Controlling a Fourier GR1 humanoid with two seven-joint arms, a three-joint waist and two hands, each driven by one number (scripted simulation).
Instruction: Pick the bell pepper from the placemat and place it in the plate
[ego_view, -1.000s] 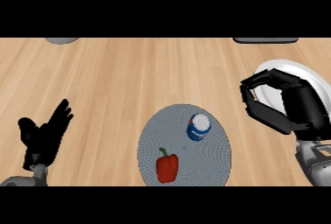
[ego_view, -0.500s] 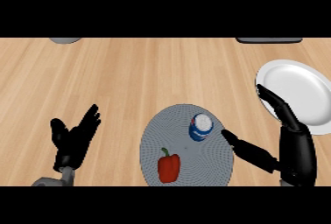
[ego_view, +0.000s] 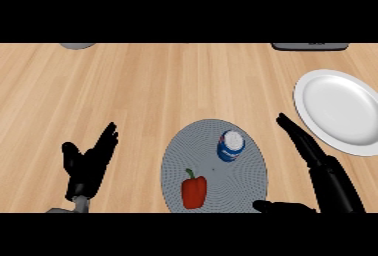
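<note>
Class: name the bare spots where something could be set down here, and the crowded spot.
Free: the white plate, bare; the wood between left hand and placemat. Crowded: the placemat, holding bell pepper and a blue-white cup, with right hand alongside.

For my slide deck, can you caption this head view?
Open right hand beside a grey placemat bearing red bell pepper and cup; white plate waits; left hand rests open.

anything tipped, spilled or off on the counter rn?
Nothing stands out. The bell pepper lies on the grey placemat beside a blue-and-white cup. The white plate sits bare at the right. Left hand and right hand are both open, holding nothing.
</note>
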